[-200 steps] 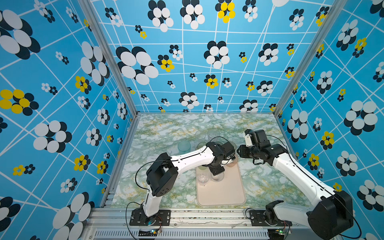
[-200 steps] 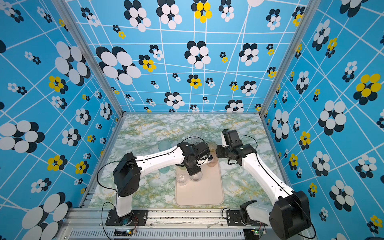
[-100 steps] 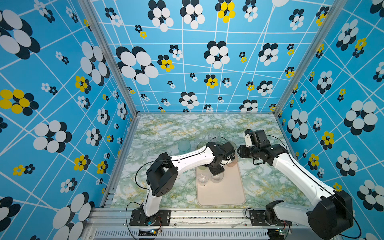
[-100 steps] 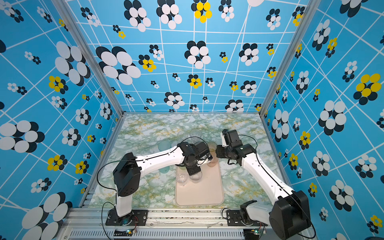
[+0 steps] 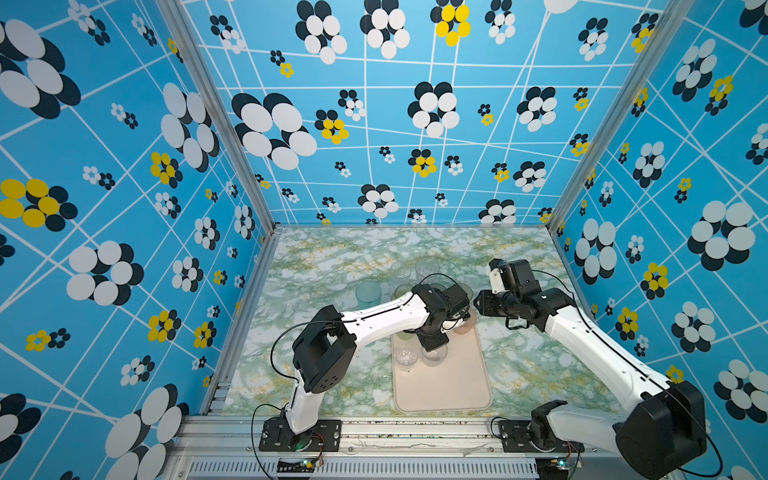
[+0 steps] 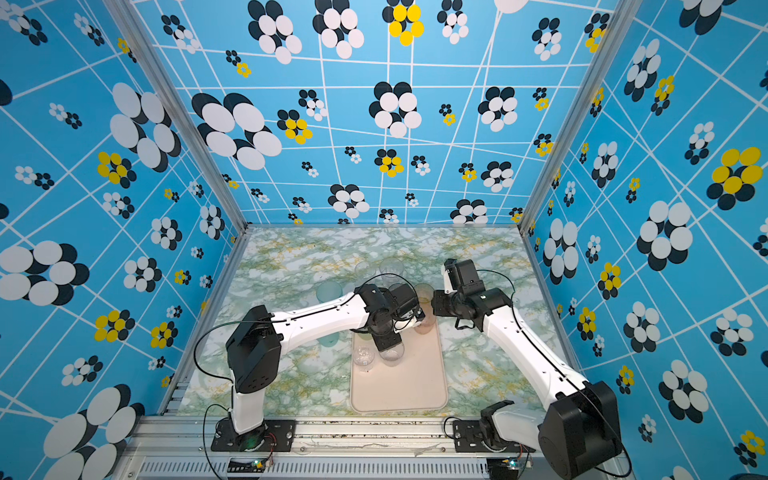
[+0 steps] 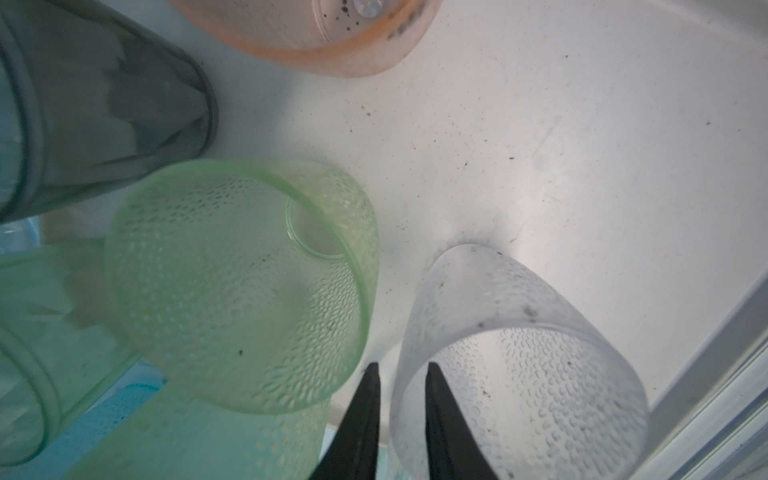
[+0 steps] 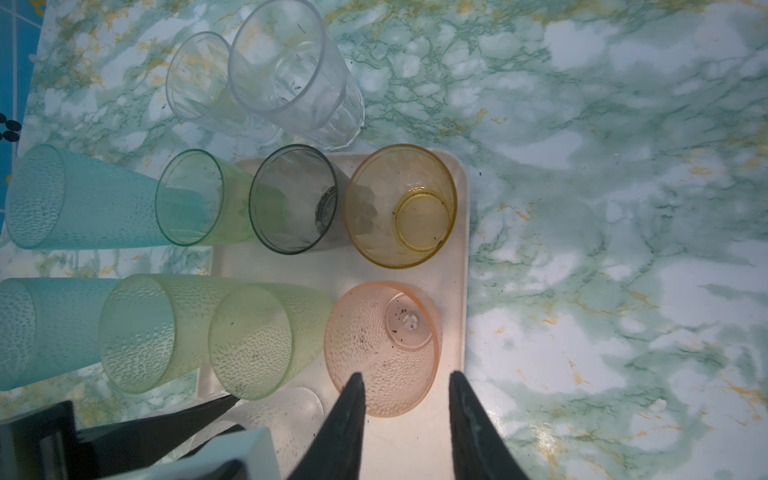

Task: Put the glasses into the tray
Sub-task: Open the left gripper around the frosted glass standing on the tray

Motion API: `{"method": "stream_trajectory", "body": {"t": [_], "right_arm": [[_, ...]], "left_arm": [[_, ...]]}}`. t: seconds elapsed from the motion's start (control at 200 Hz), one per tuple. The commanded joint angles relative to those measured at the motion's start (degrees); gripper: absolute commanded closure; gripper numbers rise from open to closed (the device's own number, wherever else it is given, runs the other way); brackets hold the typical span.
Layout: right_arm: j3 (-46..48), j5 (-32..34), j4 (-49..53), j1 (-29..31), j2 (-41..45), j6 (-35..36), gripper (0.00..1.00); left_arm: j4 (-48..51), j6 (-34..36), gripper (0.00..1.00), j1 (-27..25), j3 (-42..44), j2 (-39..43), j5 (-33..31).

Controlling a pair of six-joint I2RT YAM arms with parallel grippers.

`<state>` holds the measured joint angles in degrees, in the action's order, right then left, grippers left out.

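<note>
Straddling the clear dimpled plastic tumbler rim, your left gripper fingers sat barely apart, grip unclear; tumbler stood upright, around the middle of the pinkish-cream rectangular tray. Exit looked straight up.

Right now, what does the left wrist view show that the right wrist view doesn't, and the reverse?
Left wrist only: a clear view of the left fingertips either side of the clear dimpled glass's rim. Right wrist only: the right tool, open; the amber glass; two clear faceted glasses on the marble table. Both: the tray, pink glass, grey glass, green dimpled glass and that clear dimpled glass.
</note>
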<state>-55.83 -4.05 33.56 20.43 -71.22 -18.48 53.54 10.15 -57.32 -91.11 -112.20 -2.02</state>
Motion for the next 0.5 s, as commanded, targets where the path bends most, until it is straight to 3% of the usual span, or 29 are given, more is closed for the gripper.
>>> {"method": "stream_trajectory", "body": {"t": [0.0,0.495], "right_arm": [[1.08,-1.05,-0.51,-0.39,0.21,0.02,0.64],[1.08,-1.22,-0.34,-0.39,0.29,-0.06,0.64]], "left_arm": [[0.34,0.13,0.77,0.36,1.37,1.27,-0.37],[1.25,0.22,0.77,0.05,1.37,3.29,-0.26]]}}
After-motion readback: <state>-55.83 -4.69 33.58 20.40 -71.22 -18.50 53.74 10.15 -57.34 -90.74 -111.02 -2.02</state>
